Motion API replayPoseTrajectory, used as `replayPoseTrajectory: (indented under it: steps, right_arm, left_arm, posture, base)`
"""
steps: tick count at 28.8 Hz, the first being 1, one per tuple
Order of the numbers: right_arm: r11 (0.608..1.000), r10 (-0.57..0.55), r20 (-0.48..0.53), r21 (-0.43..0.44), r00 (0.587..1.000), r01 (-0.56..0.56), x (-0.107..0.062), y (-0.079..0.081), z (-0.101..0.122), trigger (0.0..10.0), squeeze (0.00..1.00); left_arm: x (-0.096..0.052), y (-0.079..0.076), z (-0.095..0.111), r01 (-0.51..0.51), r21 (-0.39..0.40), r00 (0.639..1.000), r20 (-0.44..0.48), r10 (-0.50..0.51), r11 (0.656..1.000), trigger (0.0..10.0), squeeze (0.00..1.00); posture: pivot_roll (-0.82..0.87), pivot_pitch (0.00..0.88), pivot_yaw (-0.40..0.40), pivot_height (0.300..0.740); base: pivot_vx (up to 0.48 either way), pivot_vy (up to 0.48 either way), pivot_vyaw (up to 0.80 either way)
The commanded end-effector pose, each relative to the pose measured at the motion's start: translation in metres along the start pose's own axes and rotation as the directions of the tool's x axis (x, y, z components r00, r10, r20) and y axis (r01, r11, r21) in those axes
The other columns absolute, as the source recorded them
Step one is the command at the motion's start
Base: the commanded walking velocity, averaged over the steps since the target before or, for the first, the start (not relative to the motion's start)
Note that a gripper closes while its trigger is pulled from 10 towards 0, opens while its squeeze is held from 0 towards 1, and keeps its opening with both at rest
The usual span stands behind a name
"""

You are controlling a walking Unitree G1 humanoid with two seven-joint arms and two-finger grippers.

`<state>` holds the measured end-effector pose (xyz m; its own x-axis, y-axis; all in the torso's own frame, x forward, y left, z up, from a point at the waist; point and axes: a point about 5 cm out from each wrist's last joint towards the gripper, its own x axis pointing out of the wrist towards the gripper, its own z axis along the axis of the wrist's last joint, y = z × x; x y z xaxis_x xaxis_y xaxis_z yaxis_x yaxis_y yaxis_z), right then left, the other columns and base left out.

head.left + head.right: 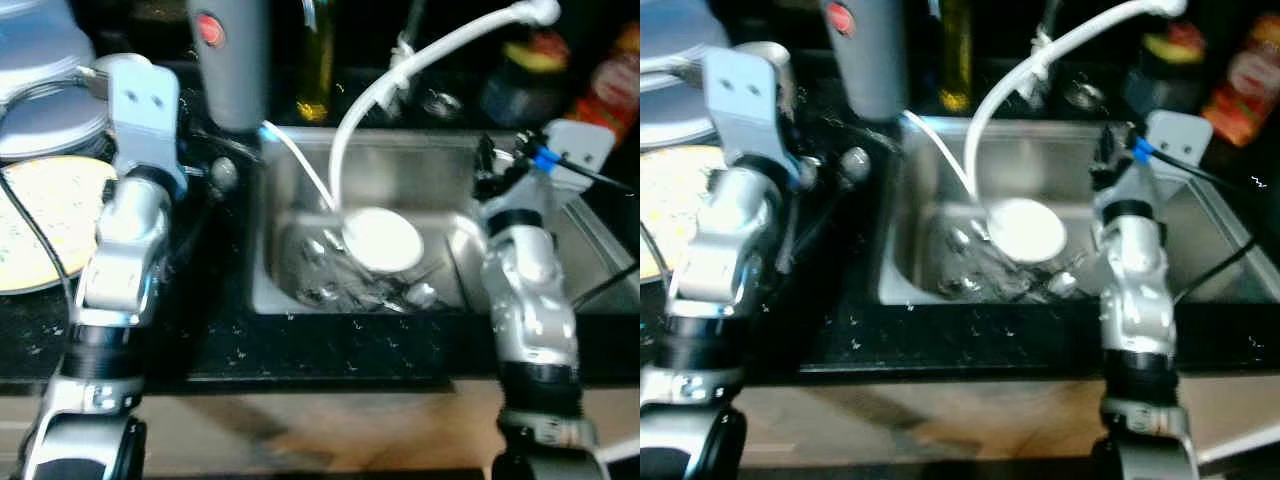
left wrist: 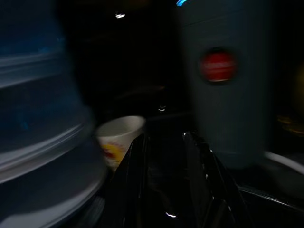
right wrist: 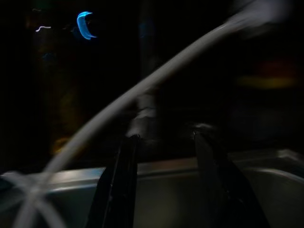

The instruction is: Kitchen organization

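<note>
The stainless steel sink, set in the black speckled counter, holds a round white bowl among wet metal utensils near its front wall. A white flexible hose arcs down from the back edge to the bowl. The right gripper is raised over the sink's right side, fingers released and parted, nothing between them. The left gripper is over the counter's left part, also parted and empty, facing a grey cylindrical container with a red round label and a small white paper cup.

Recommended approach (judged): lower the right gripper toward the bowl's rim, clear of the hose, and grip one edge firmly, since wet ware may slip.
</note>
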<state>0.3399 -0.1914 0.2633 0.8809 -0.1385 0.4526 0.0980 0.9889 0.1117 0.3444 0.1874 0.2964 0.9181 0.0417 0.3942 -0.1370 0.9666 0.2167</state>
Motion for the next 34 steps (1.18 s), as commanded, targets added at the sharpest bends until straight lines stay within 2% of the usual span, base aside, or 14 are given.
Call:
replayPoseTrajectory:
  steps: [1, 14, 15, 16, 18, 19, 20, 22, 23, 27, 29, 34]
  right_arm:
    - [1.0, -0.005, 0.004, -0.008, 1.0, 0.005, -0.001, -0.003, 0.001, 10.0, 0.0]
    - [1.0, -0.006, 0.0, -0.001, 1.0, 0.006, -0.001, -0.003, 0.0, 10.0, 0.0]
    - [1.0, -0.005, 0.0, 0.0, 1.0, 0.005, -0.001, -0.003, 0.0, 10.0, 0.0]
    - [1.0, -0.003, 0.0, 0.0, 1.0, 0.003, -0.001, -0.002, 0.0, 10.0, 0.0]
    - [1.0, -0.003, 0.0, 0.0, 1.0, 0.003, -0.001, -0.002, 0.0, 10.0, 0.0]
    - [1.0, -0.002, -0.001, -0.001, 1.0, 0.002, -0.001, -0.002, -0.001, 10.0, 0.0]
    - [1.0, -0.002, -0.001, -0.001, 1.0, 0.002, -0.001, -0.002, -0.001, 10.0, 0.0]
    - [1.0, 0.002, -0.003, -0.001, 1.0, -0.002, -0.002, -0.001, -0.001, 10.0, 0.0]
    - [1.0, 0.004, -0.005, -0.001, 1.0, -0.004, -0.002, -0.001, -0.001, 10.0, 0.0]
    - [1.0, 0.011, -0.009, 0.004, 1.0, -0.011, -0.001, 0.001, -0.003, 10.0, 0.0]
    - [1.0, 0.013, -0.009, 0.006, 1.0, -0.013, -0.001, 0.002, -0.003, 10.0, 0.0]
    - [1.0, 0.018, -0.009, 0.006, 1.0, -0.018, -0.001, 0.002, -0.003, 10.0, 0.0]
  left_arm:
    - [0.0, -0.001, -0.001, 0.006, 0.017, 1.0, 0.004, -0.006, 1.0, 10.0, 0.0]
    - [-0.002, -0.008, -0.001, 0.062, -0.012, 0.998, -0.008, -0.062, 0.998, 10.0, 0.0]
    - [-0.001, -0.008, -0.002, 0.068, -0.027, 0.997, -0.028, -0.069, 0.997, 10.0, 0.0]
    - [0.0, -0.008, -0.007, 0.095, -0.016, 0.99, -0.107, -0.096, 0.995, 10.0, 0.0]
    - [0.001, -0.008, -0.009, 0.102, -0.011, 0.987, -0.127, -0.103, 0.995, 10.0, 0.0]
    - [0.002, -0.005, -0.01, 0.122, -0.022, 0.974, -0.189, -0.124, 0.992, 10.0, 0.0]
    - [0.002, -0.005, -0.01, 0.122, -0.022, 0.974, -0.189, -0.124, 0.992, 10.0, 0.0]
    - [0.004, 0.001, -0.005, 0.156, -0.045, 0.947, -0.278, -0.163, 0.987, 10.0, 0.0]
    - [0.004, 0.005, -0.002, 0.168, -0.086, 0.928, -0.321, -0.187, 0.982, 10.0, 0.0]
    - [0.003, 0.012, 0.001, 0.175, -0.075, 0.915, -0.356, -0.191, 0.982, 10.0, 0.0]
    - [0.003, 0.014, -0.003, 0.161, -0.047, 0.917, -0.361, -0.167, 0.986, 10.0, 0.0]
    - [0.003, 0.015, -0.01, 0.128, -0.043, 0.928, -0.347, -0.135, 0.991, 10.0, 0.0]
  posture:
    - [0.11, 0.067, -0.037, 0.74]
    - [0.11, 0.064, -0.036, 0.74]
    - [0.11, 0.064, -0.036, 0.74]
    - [0.11, 0.063, -0.034, 0.74]
    - [0.11, 0.063, -0.034, 0.74]
    - [0.12, 0.061, -0.033, 0.74]
    - [0.12, 0.061, -0.033, 0.74]
    - [0.12, 0.059, -0.033, 0.74]
    - [0.12, 0.061, -0.032, 0.74]
    - [0.13, 0.059, -0.029, 0.74]
    - [0.13, 0.059, -0.029, 0.74]
    - [0.12, 0.055, -0.031, 0.74]
  base:
    - [0.0, 0.0, 0.0]
    - [0.0, 0.0, 0.0]
    - [0.0, 0.0, 0.0]
    - [0.0, 0.0, 0.0]
    - [0.0, 0.0, 0.0]
    - [0.0, 0.0, 0.0]
    - [0.0, 0.0, 0.0]
    - [0.0, 0.0, 0.0]
    - [0.0, 0.0, 0.0]
    - [0.0, 0.0, 0.0]
    - [0.0, 0.0, 0.0]
    - [0.0, 0.0, 0.0]
